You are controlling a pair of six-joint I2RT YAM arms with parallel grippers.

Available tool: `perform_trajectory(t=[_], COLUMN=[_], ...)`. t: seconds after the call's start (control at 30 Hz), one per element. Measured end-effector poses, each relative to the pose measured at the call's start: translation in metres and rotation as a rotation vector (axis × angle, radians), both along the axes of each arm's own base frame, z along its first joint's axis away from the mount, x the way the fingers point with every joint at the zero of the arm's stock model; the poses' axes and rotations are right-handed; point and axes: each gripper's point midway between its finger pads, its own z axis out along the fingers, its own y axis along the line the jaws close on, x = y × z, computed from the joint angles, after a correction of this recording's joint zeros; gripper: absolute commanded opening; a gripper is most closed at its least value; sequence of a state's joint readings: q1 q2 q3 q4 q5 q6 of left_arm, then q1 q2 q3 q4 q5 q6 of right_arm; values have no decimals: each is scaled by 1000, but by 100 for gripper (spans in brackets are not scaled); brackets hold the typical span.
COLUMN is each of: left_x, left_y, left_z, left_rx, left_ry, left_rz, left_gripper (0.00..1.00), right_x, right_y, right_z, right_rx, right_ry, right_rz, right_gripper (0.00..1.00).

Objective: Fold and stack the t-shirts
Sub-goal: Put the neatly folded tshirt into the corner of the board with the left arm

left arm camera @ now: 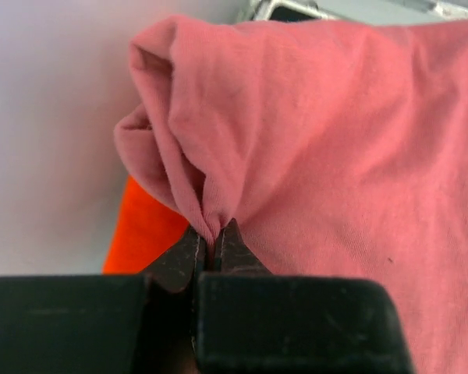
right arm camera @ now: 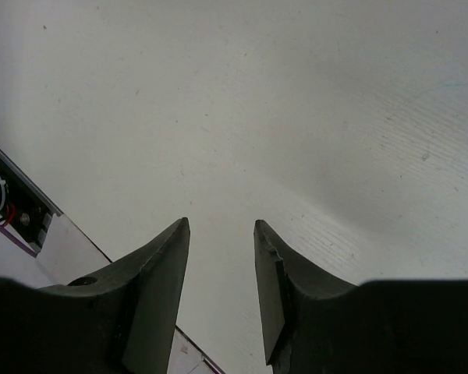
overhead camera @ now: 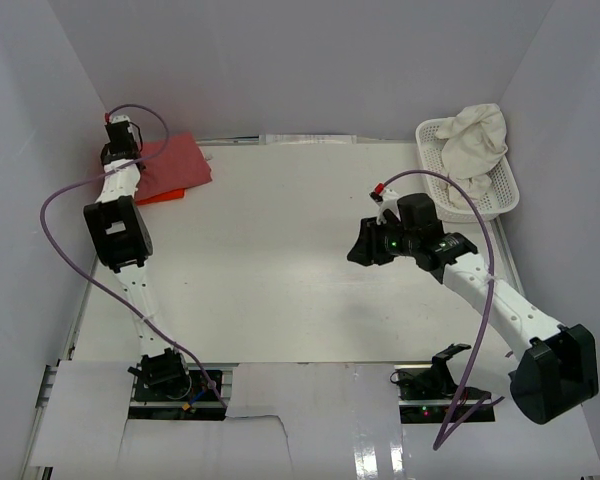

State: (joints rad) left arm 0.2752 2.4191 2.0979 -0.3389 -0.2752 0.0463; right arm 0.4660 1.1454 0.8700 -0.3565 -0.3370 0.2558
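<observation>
A folded dusty rose-red t-shirt [overhead camera: 177,163] lies at the table's far left corner, on top of an orange-red t-shirt [overhead camera: 165,197] whose edge peeks out below it. My left gripper [left arm camera: 214,231] is shut on a pinched fold of the rose-red t-shirt [left arm camera: 335,156]; the orange-red t-shirt [left arm camera: 144,230] shows under it in the left wrist view. A cream-white t-shirt [overhead camera: 477,142] sits bunched in the white basket [overhead camera: 508,194] at the far right. My right gripper [right arm camera: 221,224] hangs open over bare table, holding nothing, left of the basket [overhead camera: 360,245].
White walls enclose the table on three sides. The left arm [overhead camera: 120,230] stretches along the left edge, its purple cable looping beside it. A metal rail [right arm camera: 19,210] at the table's edge shows in the right wrist view.
</observation>
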Motion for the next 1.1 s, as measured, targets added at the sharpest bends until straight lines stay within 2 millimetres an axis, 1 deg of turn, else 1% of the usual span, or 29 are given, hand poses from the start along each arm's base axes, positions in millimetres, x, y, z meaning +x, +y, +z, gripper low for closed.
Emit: perform_trajectory(t=[0.1,0.17,0.23,0.27,0.3,0.33,0.37,0.4,0.43,0.47,0.63,0.73,0.8,0.87,0.9,0.93,1.0,1.03,1.1], left_x=[6,10,12,13,14,15,16,16,17,17,13,11,12,16,19,23,32,37,38], left_y=[5,7,9,12,13,16,19,21,25,27,42,45,42,32,23,11,-24,-48,-98], left_z=[10,17,23,26,29,32,36,40,45,48,66,70,73,76,77,78,79,80,80], left_rx=[67,104,133,149,162,178,197,210,229,239,296,311,318,329,337,342,348,349,334], left_ry=[-18,-36,-46,-55,-63,-70,-76,-86,-101,-108,-155,-166,-171,-173,-173,-172,-176,-179,-184], left_rz=[-3,-3,1,5,8,15,20,32,49,58,146,177,184,177,168,155,115,87,35], left_gripper=[3,3,7,11,18,36,39,46,88,98,98,98,98,98,98,98,98,98,98], right_x=[1,1,3,5,6,7,8,9,8,8,9,11,11,11,10,9,8,7,8], right_y=[4,6,8,9,11,12,13,14,14,14,15,15,16,18,18,19,21,22,23], right_z=[-6,-6,-5,-4,-3,-2,-2,-3,-4,-5,-5,-4,-3,-3,-4,-4,-5,-4,-3], right_rx=[-3,-4,-2,1,4,7,9,10,9,8,9,13,15,16,15,14,11,10,6], right_ry=[23,23,17,14,12,10,10,11,14,17,12,5,0,1,3,4,4,3,-4], right_rz=[23,38,48,53,58,63,67,71,73,75,76,76,77,81,82,85,91,93,91], right_gripper=[45,45,45,45,45,45,45,45,45,45,45,45,45,45,45,45,45,45,47])
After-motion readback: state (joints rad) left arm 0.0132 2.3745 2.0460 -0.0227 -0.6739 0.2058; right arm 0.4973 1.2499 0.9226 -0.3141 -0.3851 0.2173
